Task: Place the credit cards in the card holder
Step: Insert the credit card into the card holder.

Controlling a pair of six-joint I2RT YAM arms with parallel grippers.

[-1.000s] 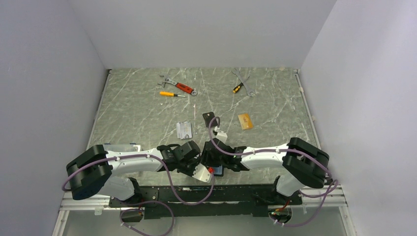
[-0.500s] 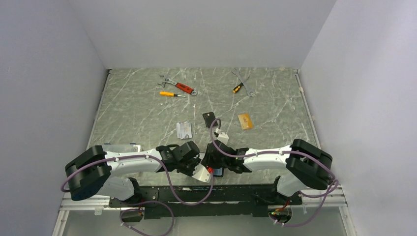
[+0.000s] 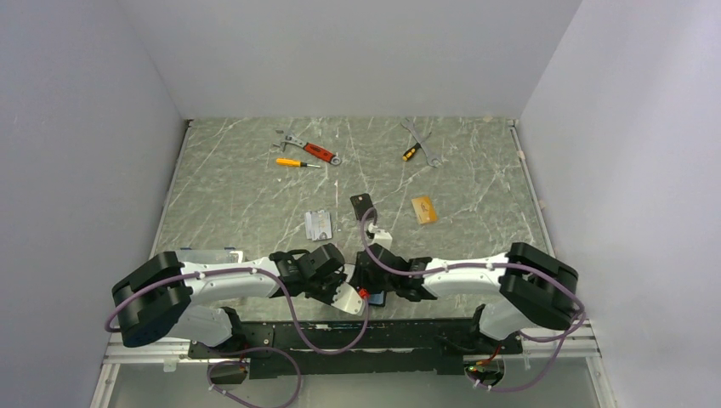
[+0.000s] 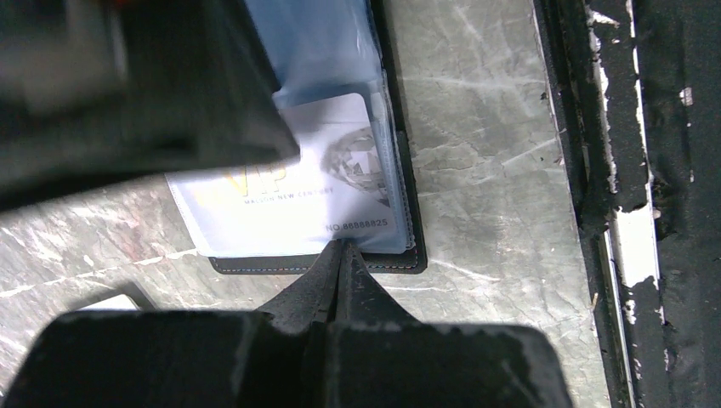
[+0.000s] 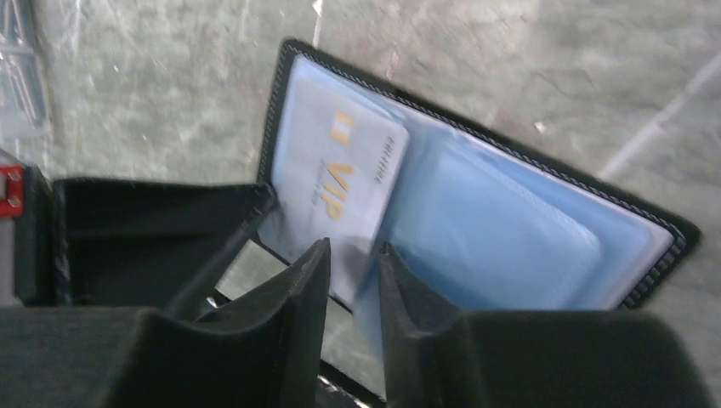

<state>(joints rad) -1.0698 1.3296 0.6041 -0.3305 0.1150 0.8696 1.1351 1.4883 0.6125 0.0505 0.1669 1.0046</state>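
Note:
The card holder (image 5: pixel 655 229) lies open on the table by the near edge, with black stitched borders and clear bluish sleeves. A white VIP credit card (image 4: pixel 289 195) sits in one sleeve. My left gripper (image 4: pixel 340 246) is shut, its tips meeting at that sleeve's near edge. I cannot tell whether it pinches the plastic. My right gripper (image 5: pixel 350 255) stands partly open over the card's corner (image 5: pixel 340 183), one finger beside a lifted sleeve flap. In the top view both grippers (image 3: pixel 357 293) (image 3: pixel 371 280) cover the holder. A silver card (image 3: pixel 318 223), a black card (image 3: pixel 362 204) and a gold-orange card (image 3: pixel 424 209) lie mid-table.
A red-handled wrench (image 3: pixel 315 151) and a yellow screwdriver (image 3: pixel 293 161) lie at the back left, a spanner (image 3: pixel 422 138) at the back right. The black rail (image 4: pixel 612 170) of the table's near edge runs right beside the card holder. White walls enclose three sides.
The right arm has drawn slightly toward the near edge and its jaws have narrowed a little. The left arm has barely moved and the loose cards lie unmoved.

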